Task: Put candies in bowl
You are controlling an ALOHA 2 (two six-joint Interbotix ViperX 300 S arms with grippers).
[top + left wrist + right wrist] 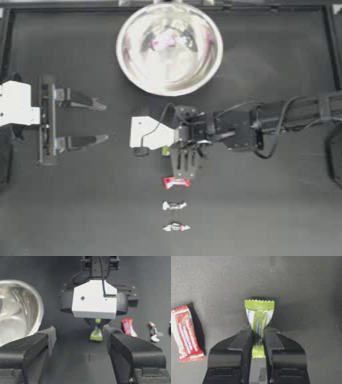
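Across the whole top view, table: a dark table fills the frame from edge to edge.
Bowl: the shiny bowl sits at upper centre of the top view, its rim close to the top edge; a pink candy shows inside it, blurred by the reflections. In the left wrist view its rim curves along the left side.
Right arm: it reaches in from the right edge at mid-height and ends just below the centre of the top view, white wrist block foremost.
Right gripper: the right gripper has its jaws pressed together on the yellow-green candy, pinching the middle of the wrapper so one crimped end sticks out above the fingertips and the other below them. From the left wrist view the candy hangs under the white block.
Left gripper: the left gripper waits at the left of the top view, jaws spread wide and nothing between them.
Red candy: the red candy lies on the table just below the right gripper, apart from the jaws.
Whitish candies: one silver-white candy lies below the red one, and a second lower still, forming a short column toward the bottom centre.
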